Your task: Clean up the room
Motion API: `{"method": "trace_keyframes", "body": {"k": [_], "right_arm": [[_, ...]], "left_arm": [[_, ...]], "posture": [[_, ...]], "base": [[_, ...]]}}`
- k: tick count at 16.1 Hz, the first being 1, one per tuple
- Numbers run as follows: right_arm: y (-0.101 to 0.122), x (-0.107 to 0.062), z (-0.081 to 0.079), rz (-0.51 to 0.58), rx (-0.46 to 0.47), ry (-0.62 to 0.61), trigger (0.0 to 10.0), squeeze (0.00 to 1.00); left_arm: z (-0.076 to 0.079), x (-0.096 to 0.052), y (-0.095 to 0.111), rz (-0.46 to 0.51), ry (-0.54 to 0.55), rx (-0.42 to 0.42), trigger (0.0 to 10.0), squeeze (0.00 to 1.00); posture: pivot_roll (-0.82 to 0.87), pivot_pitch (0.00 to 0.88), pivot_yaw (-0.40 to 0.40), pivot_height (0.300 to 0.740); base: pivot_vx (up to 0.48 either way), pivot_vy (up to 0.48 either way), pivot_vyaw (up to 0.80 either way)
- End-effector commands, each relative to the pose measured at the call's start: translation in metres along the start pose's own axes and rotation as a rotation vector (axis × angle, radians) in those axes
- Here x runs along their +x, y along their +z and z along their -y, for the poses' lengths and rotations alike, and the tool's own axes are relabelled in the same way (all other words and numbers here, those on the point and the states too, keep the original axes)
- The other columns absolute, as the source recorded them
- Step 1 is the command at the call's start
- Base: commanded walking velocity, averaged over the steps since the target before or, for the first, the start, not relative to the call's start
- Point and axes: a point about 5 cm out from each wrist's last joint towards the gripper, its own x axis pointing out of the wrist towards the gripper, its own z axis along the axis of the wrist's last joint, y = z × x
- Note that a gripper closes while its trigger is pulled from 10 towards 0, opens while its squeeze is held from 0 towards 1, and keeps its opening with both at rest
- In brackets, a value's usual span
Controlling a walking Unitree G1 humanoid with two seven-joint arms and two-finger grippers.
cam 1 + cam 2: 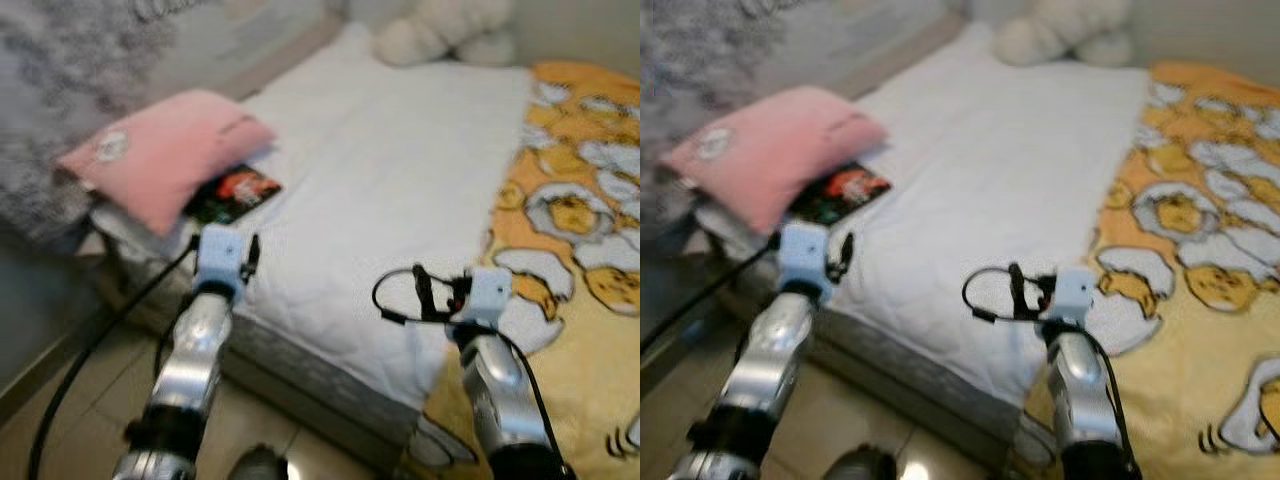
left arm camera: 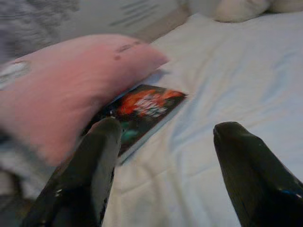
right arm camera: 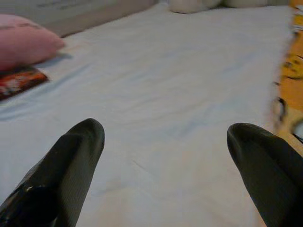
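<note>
On the bed (image 1: 400, 170) before us nothing looks tidied yet: the pink pillow (image 1: 160, 155) lies askew at the near corner, partly over a book (image 1: 235, 193), and the yellow blanket (image 1: 585, 250) is bunched to our right. Our left gripper (image 2: 163, 156) and right gripper (image 3: 165, 156) both hover with fingers wide apart, holding nothing.

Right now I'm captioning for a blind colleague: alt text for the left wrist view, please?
The left gripper, fingers open, hovers over a white bed, facing a dark book partly tucked under a pink pillow.
</note>
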Motion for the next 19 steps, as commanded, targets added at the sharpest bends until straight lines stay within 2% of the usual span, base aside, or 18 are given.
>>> {"method": "trace_keyframes", "body": {"k": [1,4,6,7,8,12,15,19], "right_arm": [[0.000,-0.001,0.006,-0.010,0.004,-0.006,10.0,0.00],[-0.004,-0.010,0.014,-0.004,-0.044,-0.008,10.0,0.00],[-0.011,-0.013,0.016,-0.031,-0.035,-0.019,10.0,0.00],[-0.014,-0.014,0.015,-0.045,-0.025,-0.010,10.0,0.00],[-0.015,-0.013,0.014,-0.052,-0.024,-0.001,10.0,0.00],[-0.020,-0.016,0.014,-0.072,-0.025,0.010,10.0,0.00],[-0.021,-0.014,0.011,-0.085,-0.027,0.041,10.0,0.00],[-0.023,-0.011,0.010,-0.102,-0.023,0.075,10.0,0.00]], "left_arm": [[0.005,-0.001,0.007,0.037,-0.031,0.004,10.0,1.00],[0.009,-0.007,0.003,0.019,-0.090,-0.029,10.0,1.00],[0.008,-0.011,0.008,0.045,-0.102,-0.058,10.0,1.00],[0.015,-0.013,0.014,0.080,-0.144,-0.011,10.0,1.00],[0.021,-0.015,0.017,0.088,-0.158,0.026,10.0,0.00],[0.017,-0.014,0.011,0.061,-0.147,0.064,10.0,0.00],[0.021,-0.012,0.016,0.074,-0.139,0.069,10.0,0.00],[0.029,-0.008,0.021,0.098,-0.136,0.107,10.0,0.00]], "posture": [[0.10,0.000,-0.008,0.740],[0.10,0.000,-0.003,0.740],[0.11,0.000,-0.004,0.740],[0.11,0.000,-0.002,0.740],[0.11,0.000,-0.002,0.740],[0.10,0.000,0.003,0.740],[0.10,0.000,-0.001,0.740],[0.10,0.000,-0.003,0.740]], "base": [[0.000,0.000,0.64],[0.000,0.000,0.64],[0.000,-0.476,0.63],[0.000,-0.469,0.64],[0.000,-0.465,0.64],[0.000,-0.459,0.64],[0.000,-0.454,0.64],[0.000,0.000,0.64]]}}
